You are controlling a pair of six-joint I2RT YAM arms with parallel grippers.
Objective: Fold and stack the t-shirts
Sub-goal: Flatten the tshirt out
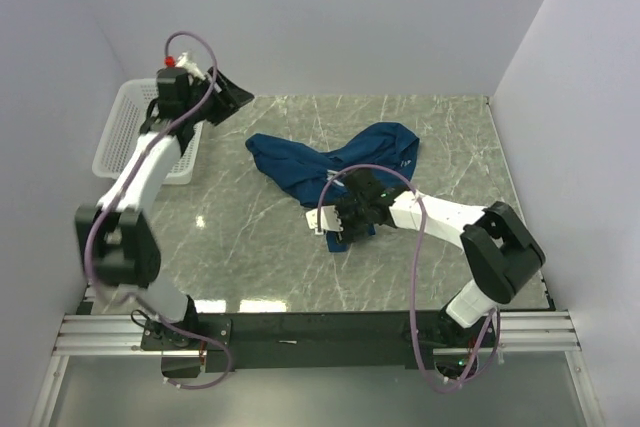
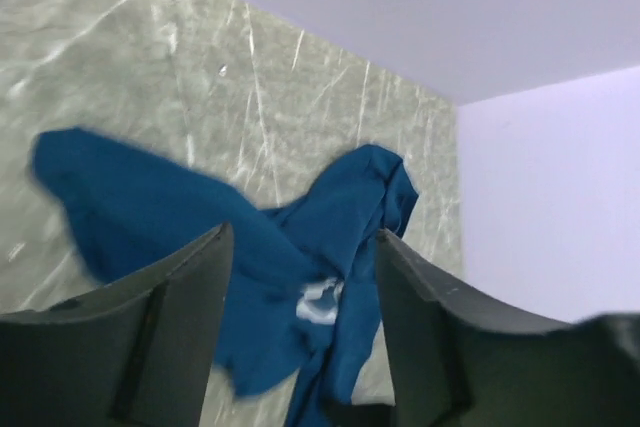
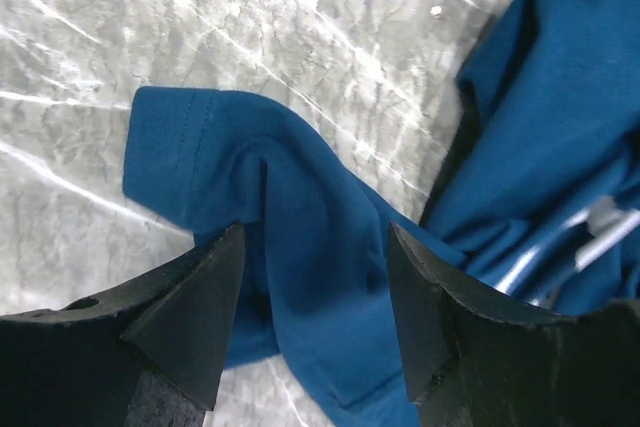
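Note:
A dark blue t-shirt [image 1: 330,162] lies crumpled on the marble table, a bit of its pale print showing in the left wrist view [image 2: 320,302]. My right gripper [image 1: 345,227] is open just above the shirt's near edge, its jaws astride a sleeve fold [image 3: 310,247]. My left gripper [image 1: 228,95] is open and empty, held high at the back left near the basket, looking down at the shirt [image 2: 200,217] from afar.
A white mesh basket [image 1: 125,132] stands at the back left by the wall. Pale walls close the table on three sides. A grey marble tabletop [image 1: 240,237] surrounds the shirt.

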